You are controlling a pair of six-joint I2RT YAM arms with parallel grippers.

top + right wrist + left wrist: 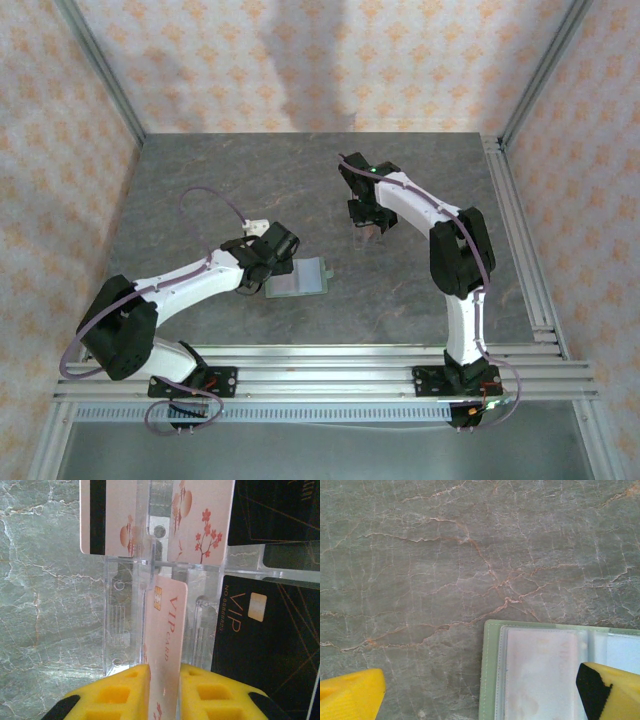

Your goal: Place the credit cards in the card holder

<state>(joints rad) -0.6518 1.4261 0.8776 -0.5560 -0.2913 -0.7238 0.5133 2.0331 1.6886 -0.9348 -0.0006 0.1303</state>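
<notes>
Early on: well apart from the open card holder [298, 277], the right gripper [165, 680] has its jaws part open around one pink card [165, 630]. The black cards [270, 645] await loading. The left gripper [480, 692] hangs at the card holder's edge, its jaws released.

On the right wrist view, the pink card [165, 645] reads "VIP CARD" in reddish letters. Beside it, the black card [260, 650] shows "VIP", then "NO" and a blurred digit string, perhaps 8888 8870.
</notes>
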